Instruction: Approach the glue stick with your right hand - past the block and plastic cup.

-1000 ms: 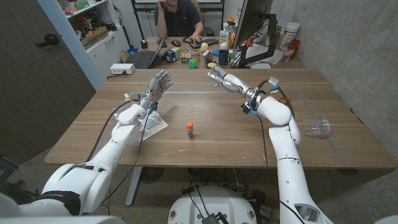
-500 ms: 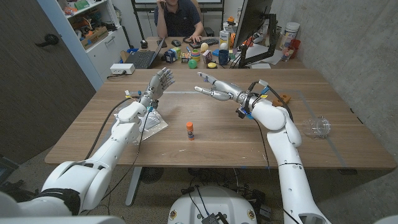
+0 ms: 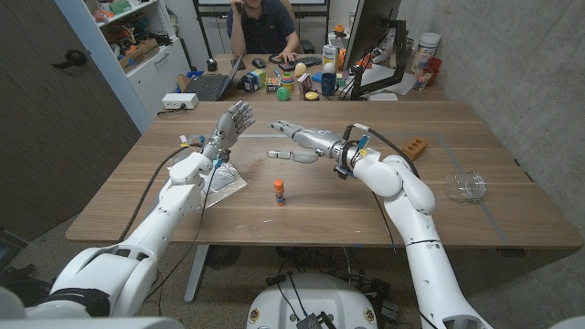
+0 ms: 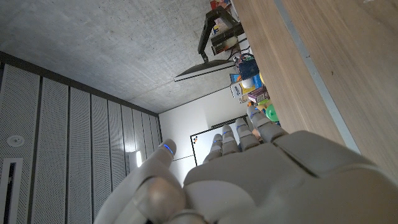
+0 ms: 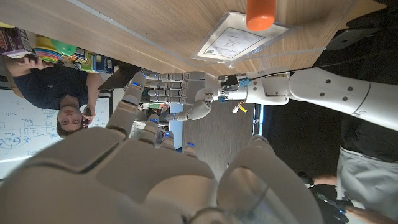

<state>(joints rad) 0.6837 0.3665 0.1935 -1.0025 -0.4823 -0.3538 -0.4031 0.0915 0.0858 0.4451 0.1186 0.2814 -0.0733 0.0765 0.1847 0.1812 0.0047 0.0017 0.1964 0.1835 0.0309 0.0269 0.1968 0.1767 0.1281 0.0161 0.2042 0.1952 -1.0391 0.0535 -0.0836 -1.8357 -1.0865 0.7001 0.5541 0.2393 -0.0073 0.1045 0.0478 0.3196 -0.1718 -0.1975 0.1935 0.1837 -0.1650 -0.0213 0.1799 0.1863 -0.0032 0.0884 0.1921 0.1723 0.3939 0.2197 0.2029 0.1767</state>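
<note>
Glue stick [image 3: 279, 190] stands upright mid-surface [image 3: 320, 206], orange cap up, just beside a clear packet [image 3: 224, 185]. Right robot hand [image 3: 297, 142] is open, fingers spread, holding nothing, hovering above and beyond the stick w/ fingers aimed toward robot's left; stick lies nearer the robot and below it. Left robot hand [image 3: 233, 123] is open too, raised. Right hand looks nearer the stick. Vs 1 s ago: right hand has swung left, away from block [image 3: 415, 146] and plastic cup [image 3: 470, 185]; stick hasn't moved.
</note>
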